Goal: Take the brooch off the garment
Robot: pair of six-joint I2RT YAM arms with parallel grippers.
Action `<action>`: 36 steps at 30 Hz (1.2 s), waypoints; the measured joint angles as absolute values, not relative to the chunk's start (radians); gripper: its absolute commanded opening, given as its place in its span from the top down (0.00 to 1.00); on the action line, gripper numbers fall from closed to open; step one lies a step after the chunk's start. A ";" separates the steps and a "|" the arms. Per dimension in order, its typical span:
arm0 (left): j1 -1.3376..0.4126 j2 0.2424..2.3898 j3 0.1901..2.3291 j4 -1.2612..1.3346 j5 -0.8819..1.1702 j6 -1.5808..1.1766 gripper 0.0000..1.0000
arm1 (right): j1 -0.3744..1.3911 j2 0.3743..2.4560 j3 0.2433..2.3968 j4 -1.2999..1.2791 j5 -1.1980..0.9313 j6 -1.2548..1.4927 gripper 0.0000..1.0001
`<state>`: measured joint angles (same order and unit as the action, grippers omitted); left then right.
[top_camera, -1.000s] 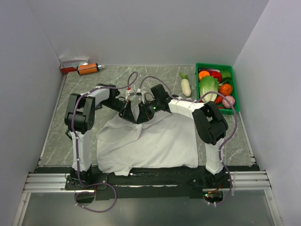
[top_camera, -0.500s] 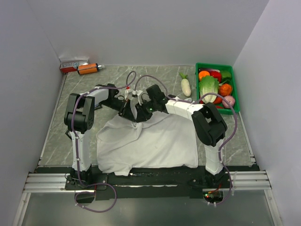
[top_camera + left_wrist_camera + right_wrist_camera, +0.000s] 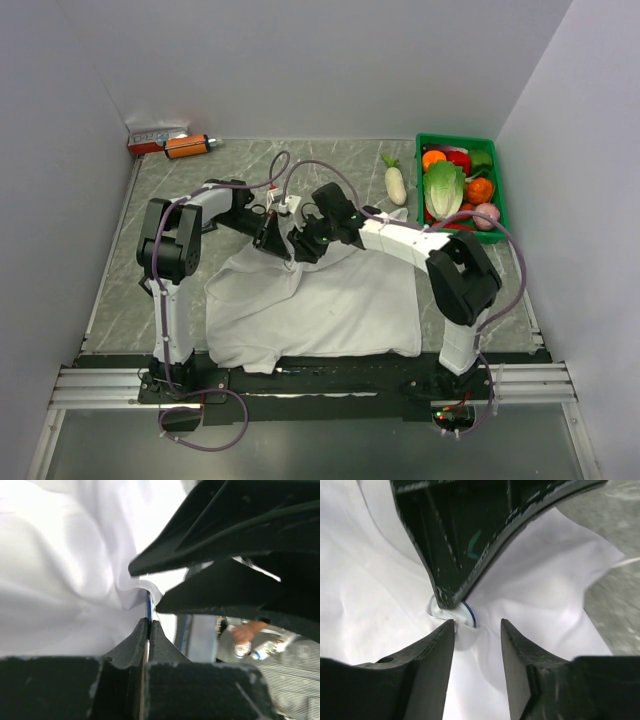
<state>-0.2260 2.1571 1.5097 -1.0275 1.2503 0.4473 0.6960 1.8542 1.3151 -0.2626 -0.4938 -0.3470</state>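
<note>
The white garment [image 3: 320, 300] lies spread on the table, with its far edge bunched up between the two grippers. My left gripper [image 3: 272, 240] is shut on the brooch [image 3: 148, 602]. The brooch shows only as a thin dark-blue edge, pinched with a fold of cloth at my left gripper's tips [image 3: 148, 622]. In the right wrist view the brooch's blue rim [image 3: 471, 616] sticks out from under the left fingers [image 3: 455, 555]. My right gripper [image 3: 477, 625] is open and empty, its left tip close beside the brooch. In the top view the right gripper [image 3: 303, 243] sits right against the left one.
A green crate [image 3: 505, 200] of vegetables stands at the back right. A white radish [image 3: 395, 183] lies to the crate's left. An orange bottle [image 3: 187, 146] and a small box [image 3: 150, 138] sit in the far left corner. Grey walls enclose the table.
My right arm has shifted, its elbow swinging out to the right, while its gripper stays close against the left gripper. The left arm has hardly moved.
</note>
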 measured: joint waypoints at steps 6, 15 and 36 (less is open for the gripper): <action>-0.237 2.157 1.535 -1.090 1.281 0.463 0.99 | 0.674 1.783 1.281 -0.294 -0.488 -0.433 0.45; -0.236 2.157 1.538 -1.108 1.273 0.477 0.99 | 0.641 1.790 1.286 -0.328 -0.562 -0.427 0.41; -0.237 2.124 1.535 -1.060 1.229 0.446 0.99 | 0.645 1.865 1.310 -0.335 -0.694 -0.411 0.53</action>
